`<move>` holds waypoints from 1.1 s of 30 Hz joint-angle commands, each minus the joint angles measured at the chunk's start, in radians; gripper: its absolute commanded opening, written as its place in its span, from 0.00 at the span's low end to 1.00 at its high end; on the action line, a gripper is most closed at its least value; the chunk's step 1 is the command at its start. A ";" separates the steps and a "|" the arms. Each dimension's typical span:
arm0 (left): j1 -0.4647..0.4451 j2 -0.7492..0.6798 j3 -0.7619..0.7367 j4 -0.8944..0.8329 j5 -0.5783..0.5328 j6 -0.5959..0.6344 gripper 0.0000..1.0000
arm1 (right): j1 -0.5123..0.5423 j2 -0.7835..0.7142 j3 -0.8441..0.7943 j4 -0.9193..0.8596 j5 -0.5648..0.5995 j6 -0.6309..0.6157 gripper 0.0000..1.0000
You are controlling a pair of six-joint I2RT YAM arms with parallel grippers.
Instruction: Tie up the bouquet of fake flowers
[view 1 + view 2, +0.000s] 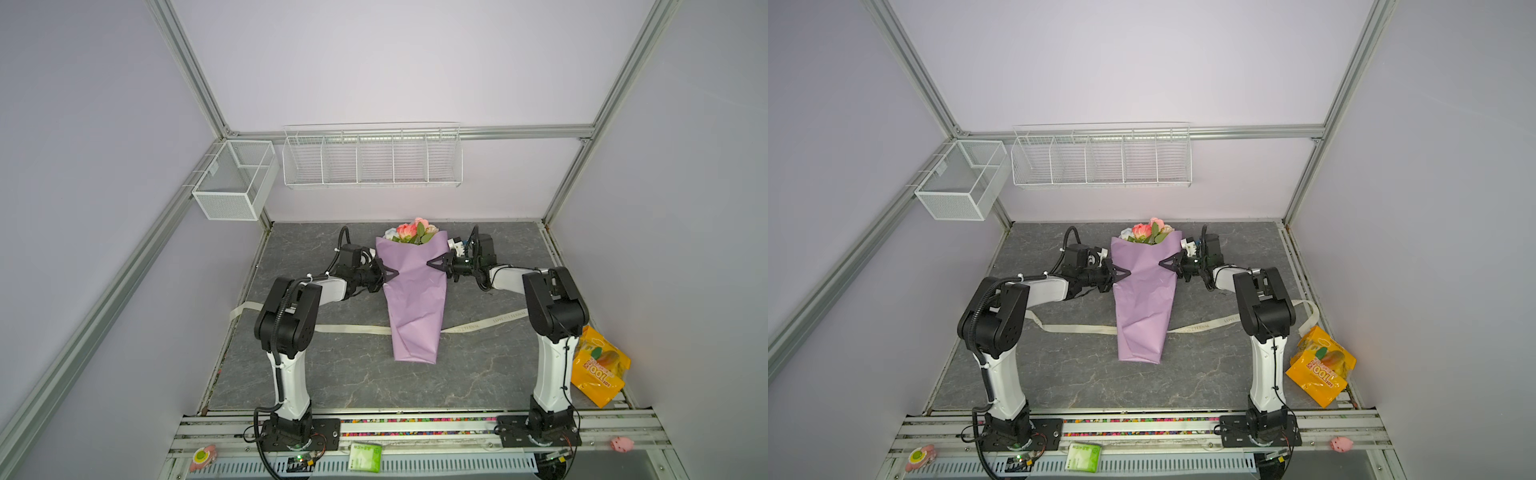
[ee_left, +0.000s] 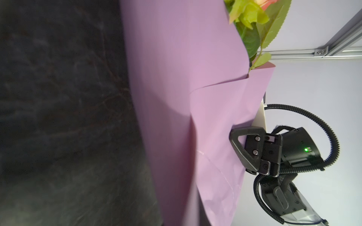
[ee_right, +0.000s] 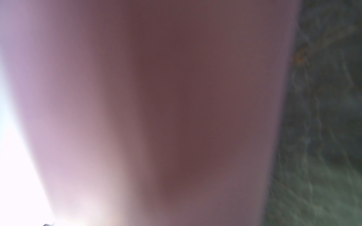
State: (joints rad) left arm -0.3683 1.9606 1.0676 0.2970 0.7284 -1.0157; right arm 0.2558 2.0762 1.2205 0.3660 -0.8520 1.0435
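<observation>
Bouquet (image 1: 413, 232) lies mid-counter (image 1: 332, 374), wrapped in purple paper (image 1: 415, 299), across a ribbon (image 1: 353, 329). Left fingers (image 1: 392, 273) closed, tips at paper's left edge. Right fingers (image 1: 432, 263) pinch paper's right edge.

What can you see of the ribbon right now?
The ribbon is a long, flat cream band, fabric by the look, with printed lettering on its right stretch. It lies loose and untied on the table, running crosswise and passing under the lower part of the wrap. Its left end curls behind the left arm; its right end loops past the right arm. The left end effector and right end effector are up at the wrap, clear of it.
</observation>
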 commanded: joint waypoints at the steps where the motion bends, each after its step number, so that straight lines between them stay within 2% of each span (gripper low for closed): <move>1: -0.016 -0.059 -0.076 0.074 -0.061 -0.021 0.00 | 0.005 -0.078 -0.084 0.081 0.020 -0.014 0.18; 10: -0.049 -0.094 -0.244 0.160 -0.099 -0.030 0.00 | 0.049 -0.116 -0.283 0.211 0.053 0.013 0.18; 16: -0.052 -0.054 -0.295 0.218 -0.104 -0.034 0.00 | 0.051 -0.083 -0.324 0.248 0.065 0.014 0.19; 27: -0.052 -0.027 -0.314 0.239 -0.111 -0.029 0.01 | 0.051 -0.058 -0.304 0.155 0.096 -0.047 0.20; 33: -0.052 -0.023 -0.300 0.206 -0.117 -0.017 0.12 | 0.050 -0.072 -0.280 0.043 0.130 -0.097 0.25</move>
State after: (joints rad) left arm -0.4202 1.9282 0.7540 0.5148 0.6373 -1.0367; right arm 0.3099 1.9980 0.9188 0.4900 -0.7555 0.9878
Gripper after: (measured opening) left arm 0.111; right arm 0.245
